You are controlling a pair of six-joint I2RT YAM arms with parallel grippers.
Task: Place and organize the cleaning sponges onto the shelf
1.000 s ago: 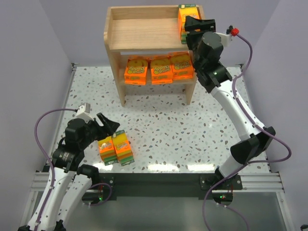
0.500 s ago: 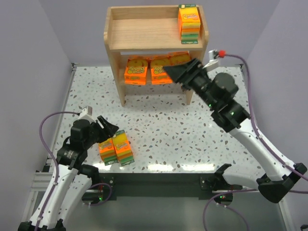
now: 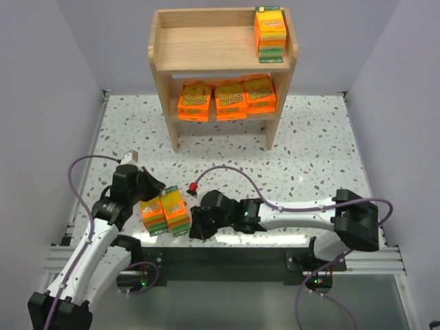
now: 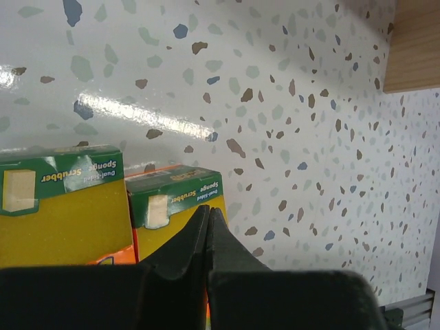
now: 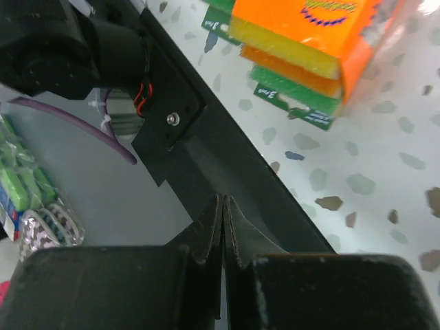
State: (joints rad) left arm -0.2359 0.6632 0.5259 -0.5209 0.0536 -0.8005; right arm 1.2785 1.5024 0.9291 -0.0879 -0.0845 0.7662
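Left gripper (image 3: pixel 158 186) is clenched on nothing: in its wrist view the fingers (image 4: pixel 185 240) press flat together, with their tips just over the green top end of a pack. Right gripper (image 3: pixel 195 229) is also pinched closed and empty. It sits low at the near edge of the table (image 3: pixel 309 172), tips aimed at the black rail (image 5: pixel 206 137) (not at any sponge).

Two thick yellow-and-green packs are not yet on the shelf. The left pack (image 3: pixel 153 214) and right pack (image 3: pixel 177 210) lie side by side on the table, touching, between the two grippers. Their long axes run roughly near to far, tilted a little. The left gripper sits at the far end of the right pack. The right gripper is just beside the near corner of the right pack, which shows at the top of its wrist view. So each arm is close to one pack, the left arm perhaps closer.

The shelf (image 3: pixel 206 48) stands well apart at the far side. One thick pack (image 3: pixel 270 31) sits at the right end of its top tier, and three flat orange packs (image 3: pixel 230 100) sit in a row on the lower tier.

As I judge it, either gripper must open first, then close across a pack's short width.
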